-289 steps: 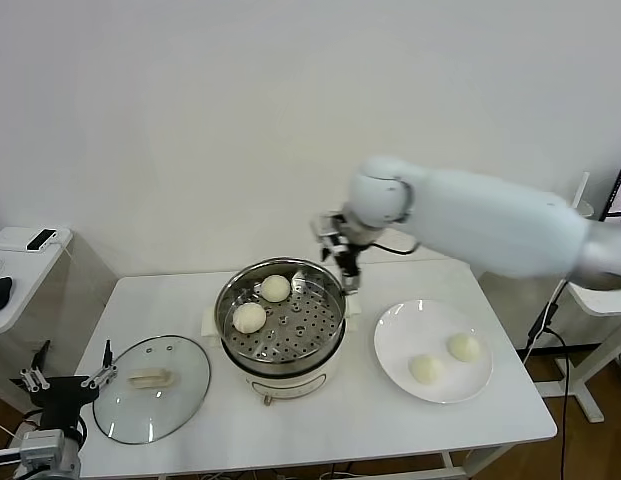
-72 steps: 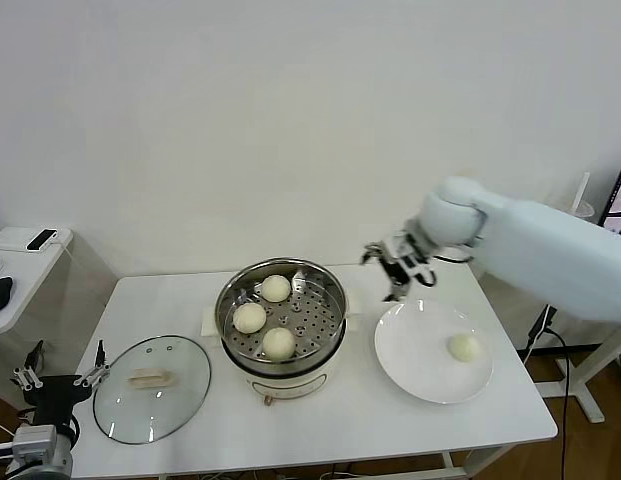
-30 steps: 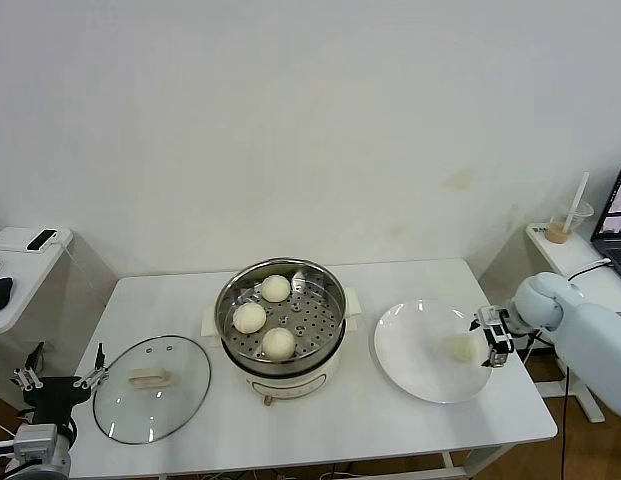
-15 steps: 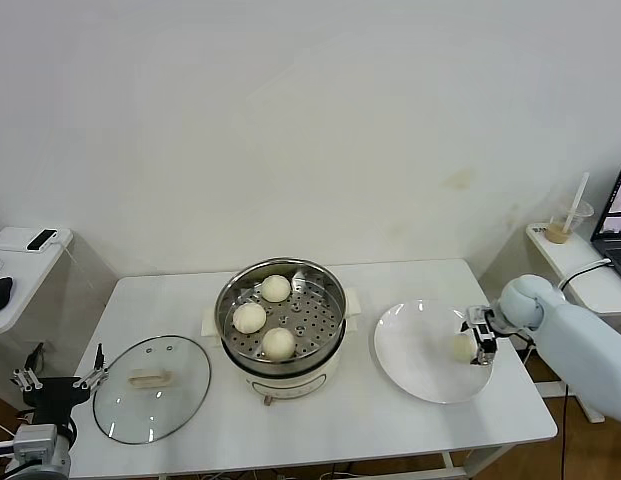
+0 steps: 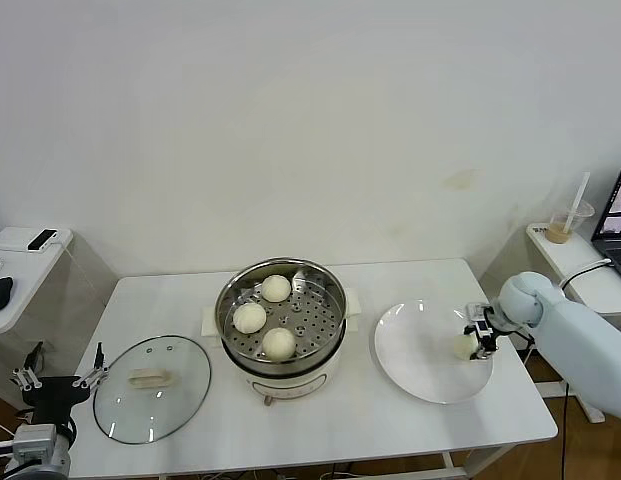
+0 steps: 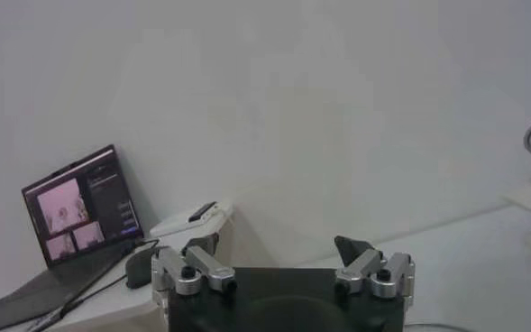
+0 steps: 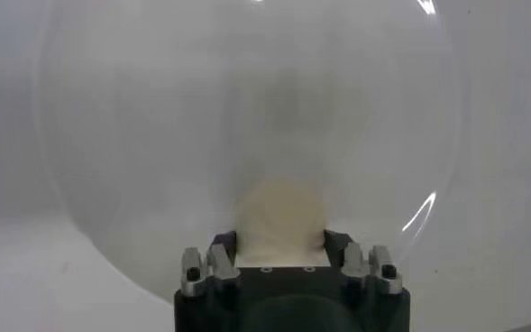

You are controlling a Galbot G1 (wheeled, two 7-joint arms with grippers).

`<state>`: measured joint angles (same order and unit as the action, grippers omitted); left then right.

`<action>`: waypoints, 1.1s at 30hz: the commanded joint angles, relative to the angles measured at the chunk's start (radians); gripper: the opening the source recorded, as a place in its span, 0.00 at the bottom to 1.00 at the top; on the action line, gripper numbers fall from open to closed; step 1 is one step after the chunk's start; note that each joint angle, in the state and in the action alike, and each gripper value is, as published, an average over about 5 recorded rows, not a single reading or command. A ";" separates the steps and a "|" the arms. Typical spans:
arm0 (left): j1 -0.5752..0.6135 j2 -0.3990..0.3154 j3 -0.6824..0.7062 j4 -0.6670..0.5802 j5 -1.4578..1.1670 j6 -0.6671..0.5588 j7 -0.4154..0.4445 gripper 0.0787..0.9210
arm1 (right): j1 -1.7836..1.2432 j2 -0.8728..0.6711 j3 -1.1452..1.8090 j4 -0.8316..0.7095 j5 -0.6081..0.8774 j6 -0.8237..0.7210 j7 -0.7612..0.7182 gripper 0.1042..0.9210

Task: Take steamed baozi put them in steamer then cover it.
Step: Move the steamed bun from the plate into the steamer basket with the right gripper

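The steamer [image 5: 280,318] stands mid-table, a shiny steel pot with a perforated tray holding three baozi [image 5: 276,288] [image 5: 249,317] [image 5: 279,343]. A fourth baozi [image 5: 464,346] [image 7: 280,219] lies on the white plate [image 5: 420,360] at the right. My right gripper [image 5: 476,338] [image 7: 280,245] is down at the plate's right side, closing on this baozi, with a finger at each flank. The cover [image 5: 150,386], a clear glass lid with a cream handle, lies flat on the table to the left of the pot. My left gripper [image 5: 56,380] [image 6: 282,256] hangs open off the table's left corner, holding nothing.
A side table [image 5: 20,250] with a phone and a mouse stands at the far left. Another desk [image 5: 575,245] with a drink cup and a laptop stands at the far right, close behind my right arm. The wall runs behind the table.
My right gripper has slid in around the last baozi on the plate and is closing on it. The left arm has not moved.
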<state>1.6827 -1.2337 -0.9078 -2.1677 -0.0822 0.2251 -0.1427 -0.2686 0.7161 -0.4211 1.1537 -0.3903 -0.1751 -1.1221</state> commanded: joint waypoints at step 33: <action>0.001 -0.017 -0.006 -0.007 0.000 -0.001 -0.001 0.88 | 0.857 0.360 -0.683 0.237 0.726 -0.346 0.129 0.58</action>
<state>1.6834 -1.2461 -0.9099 -2.1752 -0.0823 0.2252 -0.1443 0.4179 0.8237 -0.9266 1.3805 0.1012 -0.3860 -1.0851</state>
